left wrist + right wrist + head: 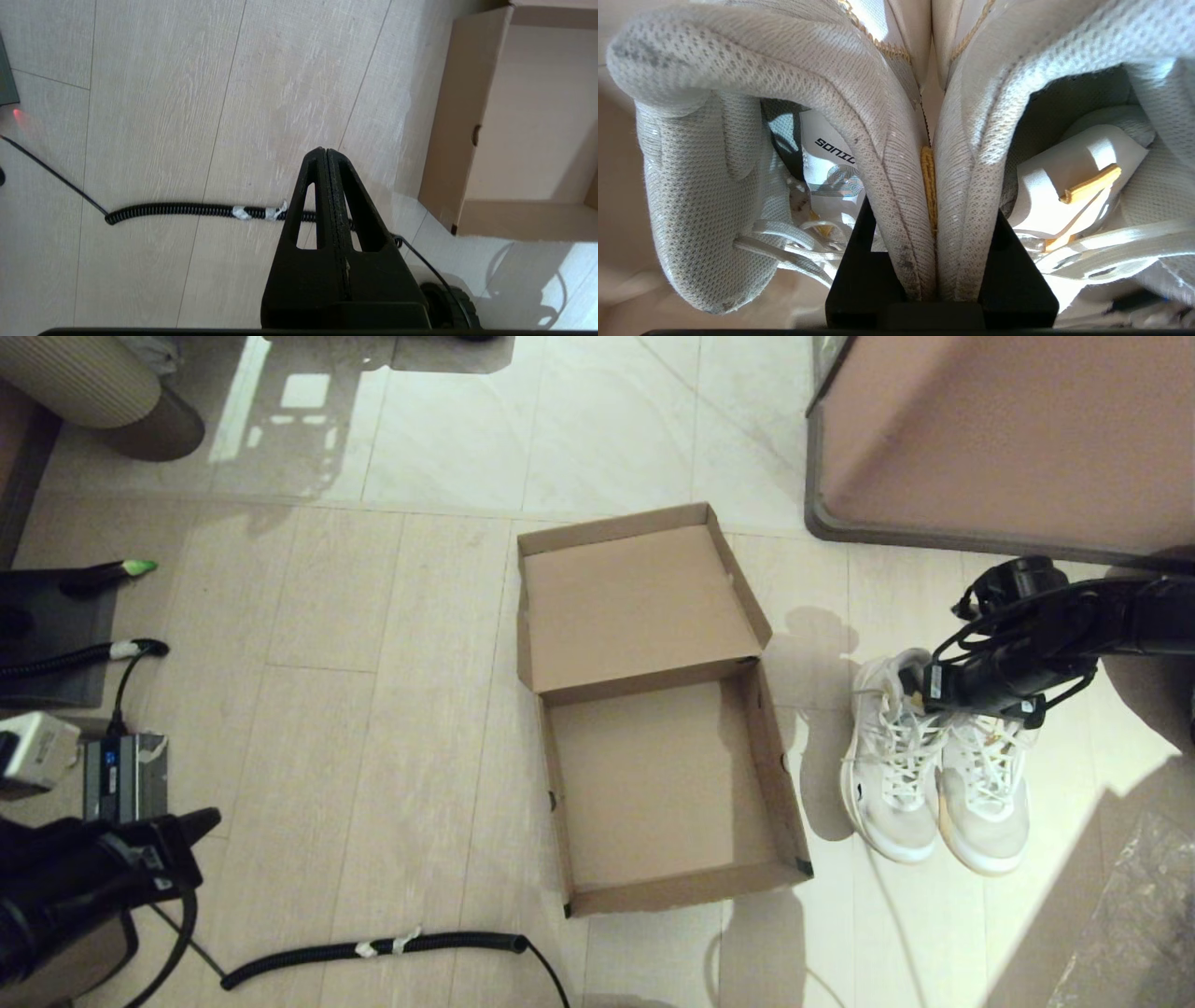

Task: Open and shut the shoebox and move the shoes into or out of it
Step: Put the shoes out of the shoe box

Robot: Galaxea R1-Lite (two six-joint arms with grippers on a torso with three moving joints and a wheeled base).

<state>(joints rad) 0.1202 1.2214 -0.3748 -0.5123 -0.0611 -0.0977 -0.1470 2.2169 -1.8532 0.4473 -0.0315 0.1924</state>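
The brown cardboard shoebox (653,784) lies open and empty on the floor, its flip lid (635,602) folded back on the far side. To its right hang the white mesh shoes (934,784) side by side above the floor, toes toward me. My right gripper (934,689) is over their heels, shut on the two inner collar walls (931,186) pressed together, one finger inside each shoe. My left gripper (201,826) is parked at the near left, shut with nothing in it; its closed tips (325,151) hang above the floor, left of the box's side wall (455,121).
A large pinkish-brown panel with a grey rim (990,439) stands at the far right. A black coiled cable (373,950) lies on the floor in front of the box. Small electronics (126,775) and cables sit at the left edge. Crinkled plastic (1130,933) lies at the near right.
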